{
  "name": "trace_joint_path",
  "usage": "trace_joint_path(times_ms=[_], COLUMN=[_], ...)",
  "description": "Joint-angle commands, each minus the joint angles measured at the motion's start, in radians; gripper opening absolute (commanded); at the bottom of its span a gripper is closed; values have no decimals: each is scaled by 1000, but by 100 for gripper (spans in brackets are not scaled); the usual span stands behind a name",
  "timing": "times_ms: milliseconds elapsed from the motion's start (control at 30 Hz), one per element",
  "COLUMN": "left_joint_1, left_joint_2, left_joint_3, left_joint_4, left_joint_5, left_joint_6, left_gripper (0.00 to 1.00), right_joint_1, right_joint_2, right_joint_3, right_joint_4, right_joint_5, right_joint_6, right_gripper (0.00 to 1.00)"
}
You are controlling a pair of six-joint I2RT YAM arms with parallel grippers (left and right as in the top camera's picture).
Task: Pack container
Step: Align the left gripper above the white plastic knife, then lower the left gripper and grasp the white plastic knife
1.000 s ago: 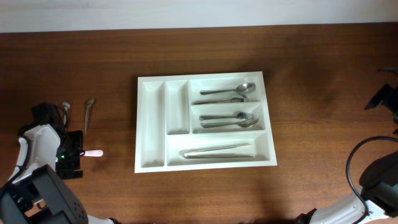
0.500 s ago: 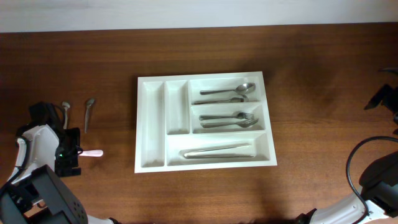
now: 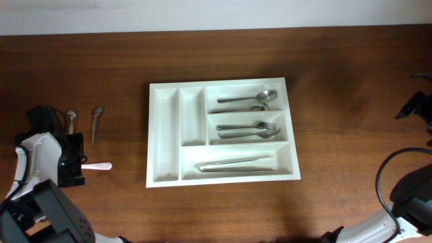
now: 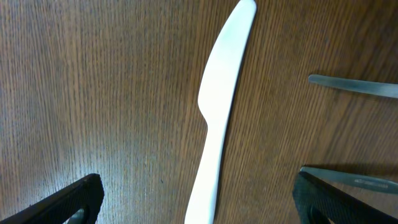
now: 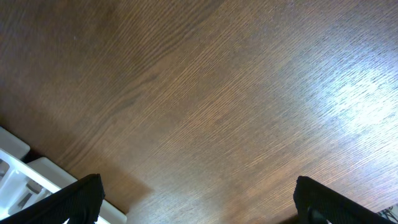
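Poising the left gripper (image 4: 200,199), jaws spread and empty, over a white plastic knife (image 4: 217,112) well left of the container (image 3: 164,135) sitting at the middle of the table (image 3: 351,135) (likely light, stiff, slick; best pinched at a rim wall), holding the right gripper (image 5: 199,199) equally spread.

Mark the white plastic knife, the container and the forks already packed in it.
white plastic knife (image 4: 224,74), left wrist view, on the broad blade.
container (image 3: 165,135), overhead view, on the bare floor of its leftmost narrow compartment.
forks (image 3: 250,127), overhead view, on the handles in the middle wide compartment.
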Motion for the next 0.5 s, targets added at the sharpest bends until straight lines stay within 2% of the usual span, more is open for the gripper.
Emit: trace_joint_path(times_ms=[0, 467], left_joint_1=[3, 3], left_joint_2=[36, 169], left_joint_3=[16, 19], left_joint_4=[-1, 0], left_joint_5=[-24, -28], left_joint_6=[12, 13], left_gripper=[99, 99], right_joint_1=[5, 5], right_joint_2=[5, 5], right_joint_3=[-3, -3], right_joint_4=[2, 2], right_joint_5=[-6, -6], right_joint_6=[-8, -8], right_gripper=[99, 99])
